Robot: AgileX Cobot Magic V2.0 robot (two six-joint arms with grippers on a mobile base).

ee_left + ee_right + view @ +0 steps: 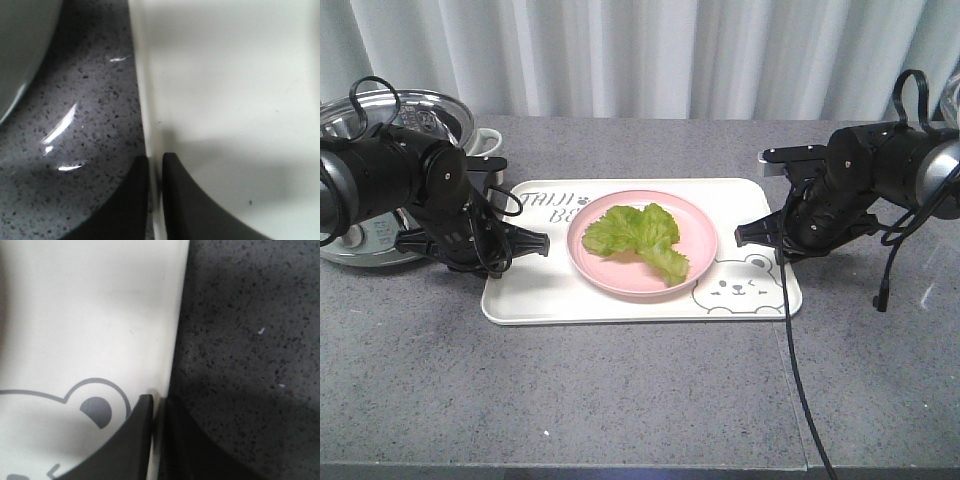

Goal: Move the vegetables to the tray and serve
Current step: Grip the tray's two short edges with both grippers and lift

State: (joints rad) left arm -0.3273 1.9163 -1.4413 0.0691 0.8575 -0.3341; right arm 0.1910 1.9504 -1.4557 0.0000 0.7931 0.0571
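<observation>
Gripping the tray point(535, 290) at both short ends: left gripper point(538, 243) is clamped on the left rim, right gripper point(748, 235) is clamped on the right rim next to the bear face point(732, 285). Both wrist views back this up, showing the thin rim pinched between nearly closed jaws. Tray sits flat on the grey table point(620, 400), centre frame, long axis left-right.

Count: one tray, one pot point(420, 105) at upper left behind the left arm, one pink plate point(610, 272), one lettuce leaf point(635, 235), two grippers.

Plate sits mid-tray, about midway between the grippers. Leaf lies on the plate, apart from both grippers and touching neither. Leaf long axis runs upper left to lower right of the frame, with the narrower end pointing lower right toward the bear face.
</observation>
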